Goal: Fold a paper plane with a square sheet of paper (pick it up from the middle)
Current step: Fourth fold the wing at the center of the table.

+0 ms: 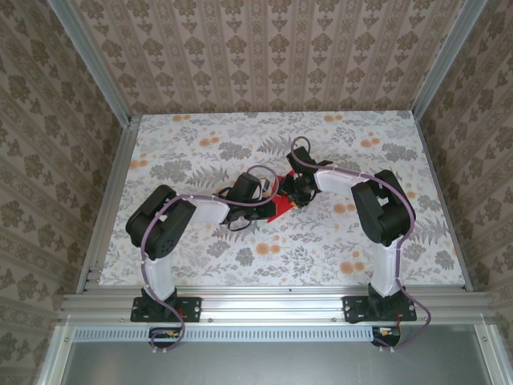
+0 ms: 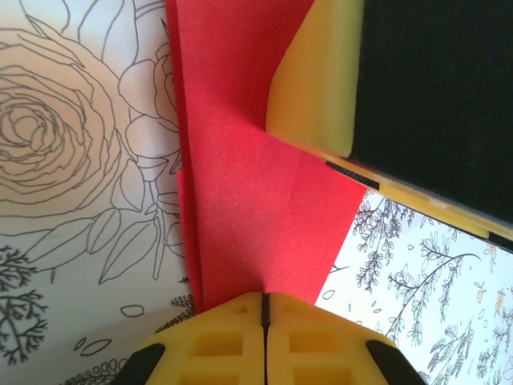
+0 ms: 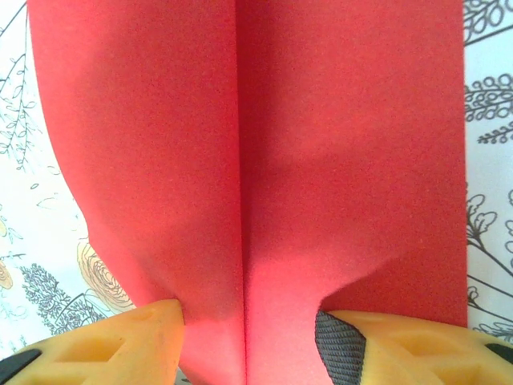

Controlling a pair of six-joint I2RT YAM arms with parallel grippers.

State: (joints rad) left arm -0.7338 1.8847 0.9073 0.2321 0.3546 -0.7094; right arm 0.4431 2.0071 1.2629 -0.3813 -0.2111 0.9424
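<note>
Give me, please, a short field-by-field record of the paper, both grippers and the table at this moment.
paper: red paper, partly folded, one straight crease down its middle, at the middle of the table
left arm: left gripper shut on the red paper's edge
right arm: right gripper with jaws apart, straddling the crease and touching the sheet
table: table under a floral-patterned cover
progress: not yet a finished plane

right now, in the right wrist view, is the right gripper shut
No, the right gripper stands open, its fingers apart on either side of the crease in the red paper.
</note>
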